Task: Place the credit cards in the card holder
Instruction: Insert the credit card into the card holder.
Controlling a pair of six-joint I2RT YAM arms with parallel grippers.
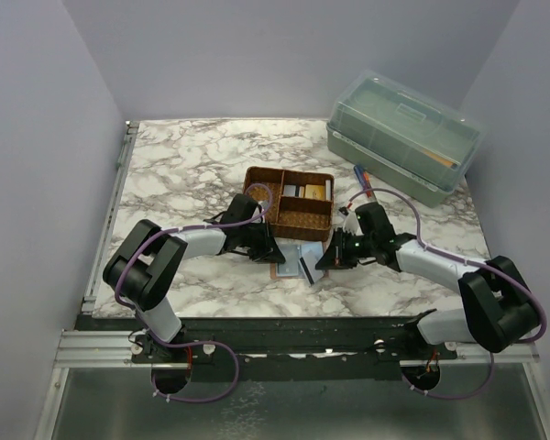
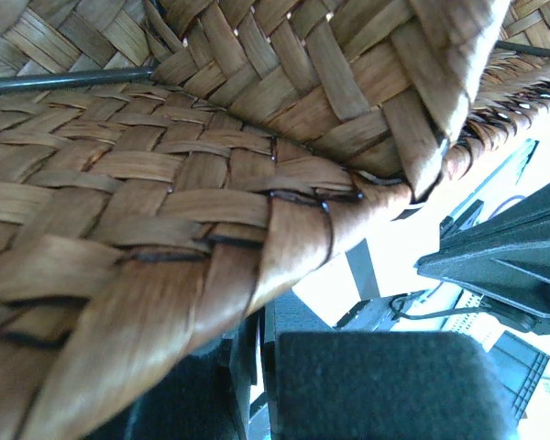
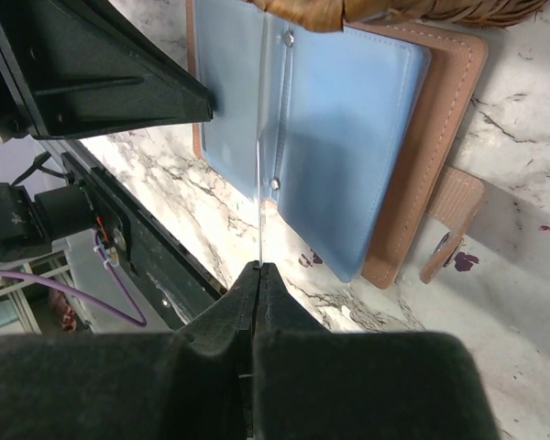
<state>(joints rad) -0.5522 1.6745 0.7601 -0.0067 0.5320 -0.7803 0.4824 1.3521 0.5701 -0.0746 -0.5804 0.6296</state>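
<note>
Right gripper (image 3: 257,268) jaws were closed on a credit card (image 3: 259,137), which you saw edge-on from the right wrist camera as a thin pale line rising from the fingertips. That edge stood over the card holder (image 3: 348,137), close to the seam between its two bluish pockets; whether it was inside a pocket could not be told. You found the card holder lying open and flat on the marble table (image 1: 183,174), with its tan border showing and its snap tab (image 3: 451,215) sticking out from one side. Its far edge met the near rim of the woven tray (image 1: 298,223), which overlapped it in the right wrist view. Left gripper (image 1: 264,247) sat at the left edge of the card holder, close against the tray wall, which filled most of the left wrist view. Its jaws were drawn almost together, with only a narrow slit beside the pad (image 2: 385,385); you could not tell whether anything was pinched there. You saw the green lidded box (image 1: 403,133) at the far right corner, with the pens (image 1: 362,177) between it and the tray
</note>
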